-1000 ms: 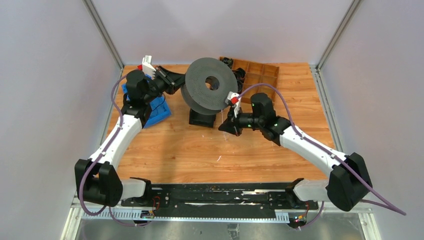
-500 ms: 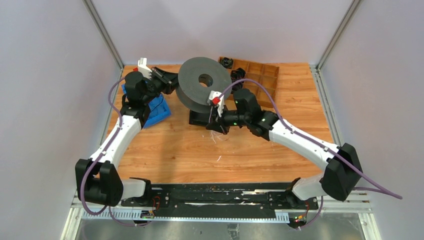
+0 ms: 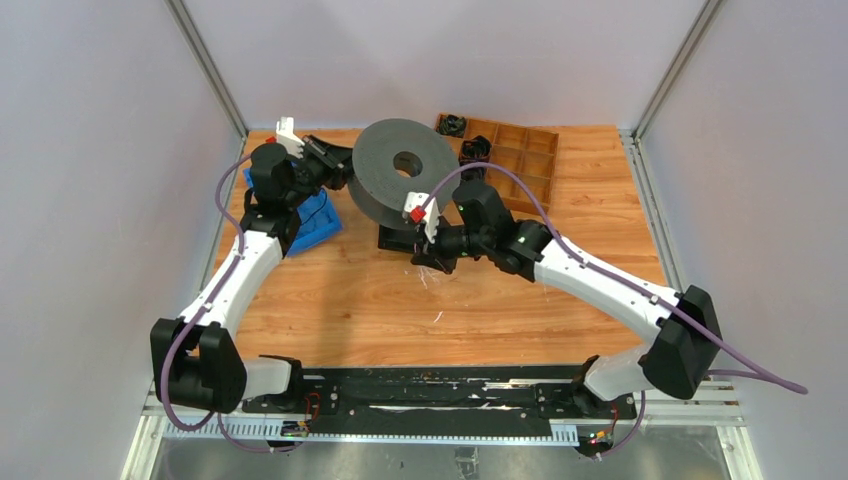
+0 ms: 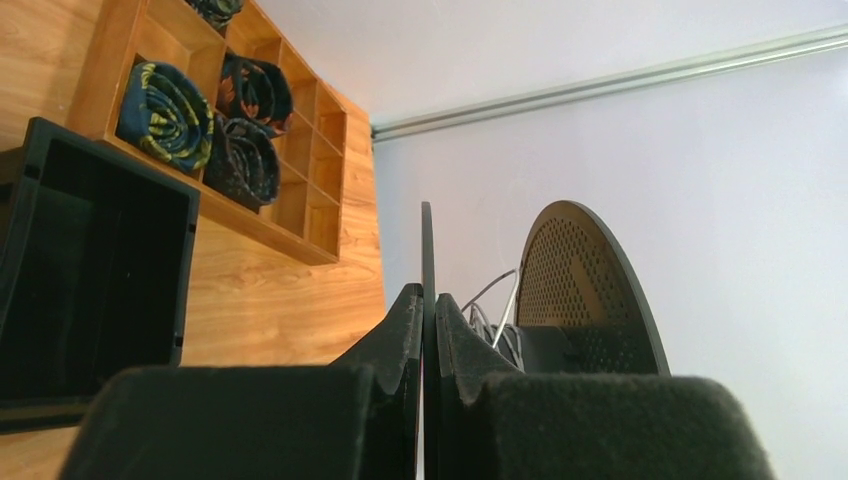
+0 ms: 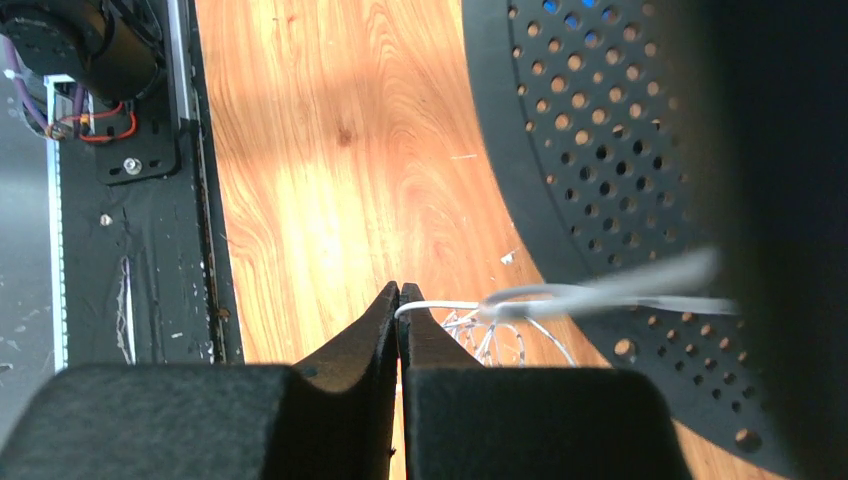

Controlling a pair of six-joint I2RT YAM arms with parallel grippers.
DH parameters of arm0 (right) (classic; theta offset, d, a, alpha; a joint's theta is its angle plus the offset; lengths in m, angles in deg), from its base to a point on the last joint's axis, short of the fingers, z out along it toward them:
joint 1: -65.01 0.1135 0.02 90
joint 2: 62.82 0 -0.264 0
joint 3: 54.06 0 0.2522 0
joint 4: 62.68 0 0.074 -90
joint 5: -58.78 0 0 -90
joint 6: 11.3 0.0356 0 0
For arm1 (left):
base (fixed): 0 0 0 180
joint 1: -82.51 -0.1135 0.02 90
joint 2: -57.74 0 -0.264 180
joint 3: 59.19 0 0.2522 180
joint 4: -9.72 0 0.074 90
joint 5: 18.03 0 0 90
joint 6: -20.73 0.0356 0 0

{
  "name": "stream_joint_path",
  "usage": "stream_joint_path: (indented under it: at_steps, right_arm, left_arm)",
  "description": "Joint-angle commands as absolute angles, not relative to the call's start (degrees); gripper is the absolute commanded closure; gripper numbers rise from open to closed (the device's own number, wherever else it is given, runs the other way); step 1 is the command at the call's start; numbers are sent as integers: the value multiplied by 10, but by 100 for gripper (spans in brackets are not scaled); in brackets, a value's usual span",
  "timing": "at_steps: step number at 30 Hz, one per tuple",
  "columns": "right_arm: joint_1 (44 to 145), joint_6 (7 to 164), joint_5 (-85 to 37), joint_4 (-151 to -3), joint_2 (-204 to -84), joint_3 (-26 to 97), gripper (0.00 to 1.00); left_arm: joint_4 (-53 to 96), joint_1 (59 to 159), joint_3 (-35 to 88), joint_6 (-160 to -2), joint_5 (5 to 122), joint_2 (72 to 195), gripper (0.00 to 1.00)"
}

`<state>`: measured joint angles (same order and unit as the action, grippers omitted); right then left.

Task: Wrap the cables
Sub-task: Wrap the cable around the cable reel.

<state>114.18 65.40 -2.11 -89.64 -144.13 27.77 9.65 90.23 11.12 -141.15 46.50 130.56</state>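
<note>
Swinging leftward, the right arm [image 3: 600, 280] is now reaching in front of the reel [image 3: 385, 190], which is shifting left too, so the winding is probably advancing. At the reel's thin flange, the left gripper [image 4: 422, 300] is clamping the edge. The right gripper [image 5: 398, 295], fully closed, is pinching the cable [image 5: 560, 298] and leading it toward the reel, with loose loops hanging below.

Boxed in on three sides by plain pale-grey walls [image 3: 90, 150], with slanting aluminium posts [image 3: 205, 65] at both far corners. Down below, warm wood-grain worktop [image 3: 350, 300], brightly and evenly lit.
</note>
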Motion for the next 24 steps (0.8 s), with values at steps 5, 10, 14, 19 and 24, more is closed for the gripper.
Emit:
stream_joint_path:
  at_steps: [5, 10, 14, 19, 24]
  right_arm:
    - [1152, 608, -30, -901, -1386, 247, 98]
    - [1164, 618, -29, -889, -1401, 243, 99]
    - [1167, 631, -41, -884, -1419, 248, 99]
    - [1180, 636, -65, -879, -1430, 247, 99]
    - [1191, 625, -93, -883, -1433, 238, 99]
  left_arm:
    - [155, 897, 140, -1368, 480, 1284, 100]
    - [190, 896, 151, -1360, 489, 1282, 100]
    - [180, 896, 150, -1373, 483, 1283, 99]
    - [179, 895, 151, -1381, 480, 1286, 100]
    - [163, 883, 149, -1397, 473, 1286, 100]
